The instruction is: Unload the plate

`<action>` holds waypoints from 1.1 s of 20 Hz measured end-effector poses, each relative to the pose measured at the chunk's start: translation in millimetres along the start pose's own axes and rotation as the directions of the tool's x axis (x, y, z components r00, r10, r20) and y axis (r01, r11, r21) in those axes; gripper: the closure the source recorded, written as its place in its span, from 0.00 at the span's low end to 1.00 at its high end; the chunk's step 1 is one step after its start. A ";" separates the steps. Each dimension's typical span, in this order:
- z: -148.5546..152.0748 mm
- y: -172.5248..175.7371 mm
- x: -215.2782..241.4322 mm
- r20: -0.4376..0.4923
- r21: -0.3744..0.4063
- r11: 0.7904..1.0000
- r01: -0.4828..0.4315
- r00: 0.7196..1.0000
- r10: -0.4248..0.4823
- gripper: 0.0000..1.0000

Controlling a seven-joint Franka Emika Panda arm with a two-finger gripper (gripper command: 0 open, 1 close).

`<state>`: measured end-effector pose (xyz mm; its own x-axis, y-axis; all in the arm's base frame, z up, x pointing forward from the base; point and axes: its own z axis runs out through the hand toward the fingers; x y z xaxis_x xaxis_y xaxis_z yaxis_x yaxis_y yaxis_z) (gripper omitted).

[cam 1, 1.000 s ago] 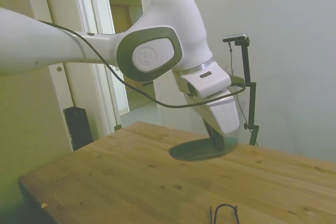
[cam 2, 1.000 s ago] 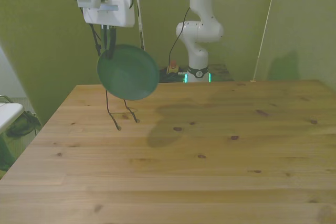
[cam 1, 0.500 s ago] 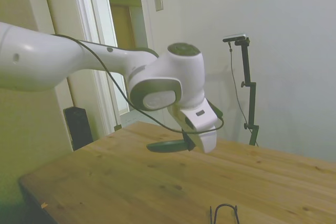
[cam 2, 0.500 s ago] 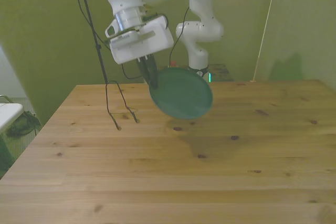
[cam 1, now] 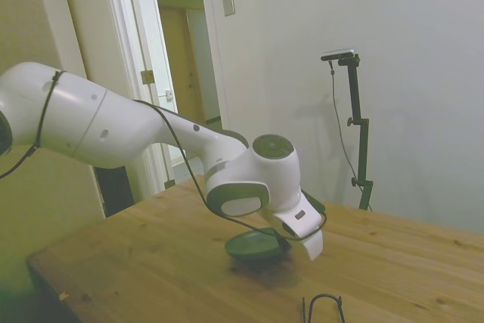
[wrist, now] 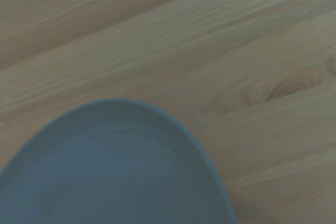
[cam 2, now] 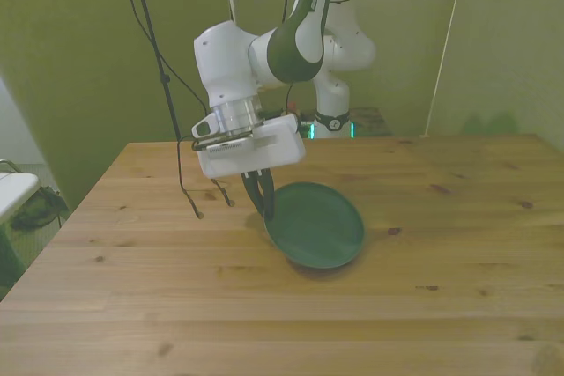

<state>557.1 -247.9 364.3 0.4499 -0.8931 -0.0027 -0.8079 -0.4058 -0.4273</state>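
Note:
The dark grey-green plate [cam 2: 319,226] hangs nearly flat and very low over the middle of the wooden table [cam 2: 441,305], with a shadow right under it. My gripper [cam 2: 264,209] is shut on the plate's rim, on the side toward the front view's left. In the side view the plate [cam 1: 252,247] sits under the arm's wrist, and the gripper [cam 1: 283,245] grips its edge. The wrist view shows the plate [wrist: 105,174] close up over the wood grain. I cannot tell whether the plate touches the table.
A small black wire rack [cam 2: 201,184] stands on the table toward the front view's left, behind the gripper. Its top loop [cam 1: 323,306] shows at the side view's bottom edge. A doorway is beyond the table in the side view.
The arm has swung from above the wire rack toward the table's middle and come down. The plate went from hanging steeply tilted to nearly flat, just over the wood.

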 end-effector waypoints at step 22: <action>-7.3 7.6 13.5 0.001 0.003 1.000 0.004 1.000 -0.004 0.00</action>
<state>554.3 -264.5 367.6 0.4534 -0.8913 -0.0023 -0.8052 -0.4085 -0.4299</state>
